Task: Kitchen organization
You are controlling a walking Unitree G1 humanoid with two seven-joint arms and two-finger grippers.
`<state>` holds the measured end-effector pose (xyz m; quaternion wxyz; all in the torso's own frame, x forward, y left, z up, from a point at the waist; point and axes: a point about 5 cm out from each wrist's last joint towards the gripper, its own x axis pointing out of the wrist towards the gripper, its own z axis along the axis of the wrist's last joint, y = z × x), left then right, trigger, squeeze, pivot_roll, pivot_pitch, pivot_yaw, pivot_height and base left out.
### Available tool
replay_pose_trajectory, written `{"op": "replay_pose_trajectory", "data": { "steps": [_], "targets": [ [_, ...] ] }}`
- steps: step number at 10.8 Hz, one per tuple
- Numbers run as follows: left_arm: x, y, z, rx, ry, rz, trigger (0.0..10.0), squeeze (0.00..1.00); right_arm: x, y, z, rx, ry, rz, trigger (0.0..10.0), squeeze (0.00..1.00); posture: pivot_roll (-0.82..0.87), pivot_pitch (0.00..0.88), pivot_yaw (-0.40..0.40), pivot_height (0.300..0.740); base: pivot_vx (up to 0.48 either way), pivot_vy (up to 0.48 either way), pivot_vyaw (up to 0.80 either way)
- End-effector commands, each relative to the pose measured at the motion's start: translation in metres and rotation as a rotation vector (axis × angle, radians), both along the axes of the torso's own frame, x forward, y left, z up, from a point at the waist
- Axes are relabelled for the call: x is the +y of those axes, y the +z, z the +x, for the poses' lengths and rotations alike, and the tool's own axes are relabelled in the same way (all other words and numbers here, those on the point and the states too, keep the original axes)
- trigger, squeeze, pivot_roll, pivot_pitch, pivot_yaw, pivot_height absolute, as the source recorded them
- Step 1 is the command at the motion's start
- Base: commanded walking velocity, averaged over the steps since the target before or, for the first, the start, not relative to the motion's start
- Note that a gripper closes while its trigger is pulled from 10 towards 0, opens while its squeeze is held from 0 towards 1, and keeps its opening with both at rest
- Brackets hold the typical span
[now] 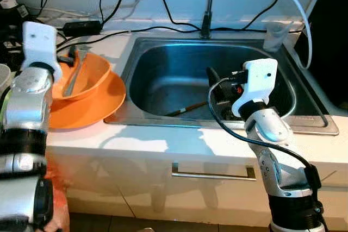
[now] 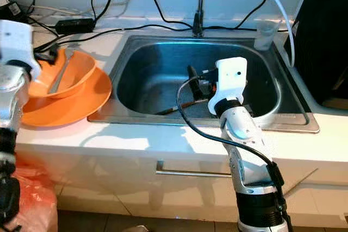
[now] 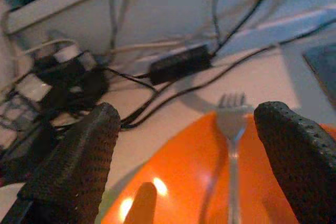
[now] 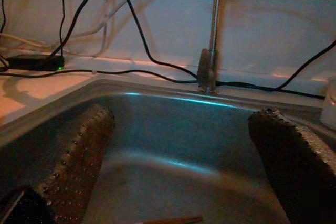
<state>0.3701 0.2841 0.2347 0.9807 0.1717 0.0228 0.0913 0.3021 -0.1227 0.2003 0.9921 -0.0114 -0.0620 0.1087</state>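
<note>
The right arm hides the near right of the sink point(image 1: 163, 52), including one end of the thin stick point(image 1: 187, 108), while the faucet point(image 1: 209, 4) top is cropped.

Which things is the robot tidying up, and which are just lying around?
For the job:
- orange plastic bowl
- orange plate under it
- metal fork in the bowl
- thin brown stick in the steel sink

Just lying about:
- black cables
- black power adapter
- clear plastic cup

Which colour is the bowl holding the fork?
Orange; the bowl shows best in the left eye view, fork inside.
</note>
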Motion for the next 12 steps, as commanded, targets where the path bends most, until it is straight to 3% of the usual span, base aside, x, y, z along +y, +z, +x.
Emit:
{"op": "replay_pose_trajectory", "data": {
  "steps": [1, 6, 8, 11, 12],
  "targets": [
    [0.003, 0.004, 0.002, 0.037, -0.026, 0.028, 10.0, 0.00, -0.001, 0.002, -0.001, -0.011, -0.003, -0.003, 10.0, 0.00, 0.12, 0.000, 0.071, 0.740, 0.000, 0.000, 0.00],
    [0.029, -0.005, 0.005, 0.225, -0.017, 0.086, 10.0, 0.00, -0.006, 0.002, -0.001, -0.011, -0.014, -0.014, 10.0, 0.00, 0.11, 0.000, 0.084, 0.740, 0.000, 0.000, 0.00],
    [0.036, -0.013, 0.003, 0.301, -0.036, 0.040, 10.0, 0.00, -0.007, 0.002, -0.001, -0.011, -0.022, -0.013, 10.0, 0.00, 0.11, 0.001, 0.088, 0.740, 0.000, 0.000, 0.00],
    [0.034, -0.018, 0.005, 0.333, -0.076, -0.009, 10.0, 0.00, -0.005, 0.002, -0.002, -0.011, -0.009, -0.002, 10.0, 0.00, 0.11, 0.000, 0.094, 0.740, 0.000, 0.000, 0.00],
    [0.030, -0.019, 0.007, 0.336, -0.103, -0.018, 10.0, 0.00, 0.006, 0.004, -0.007, -0.010, 0.097, 0.031, 10.0, 0.00, 0.10, 0.000, 0.097, 0.740, 0.000, 0.000, 0.00]
  ]
}}
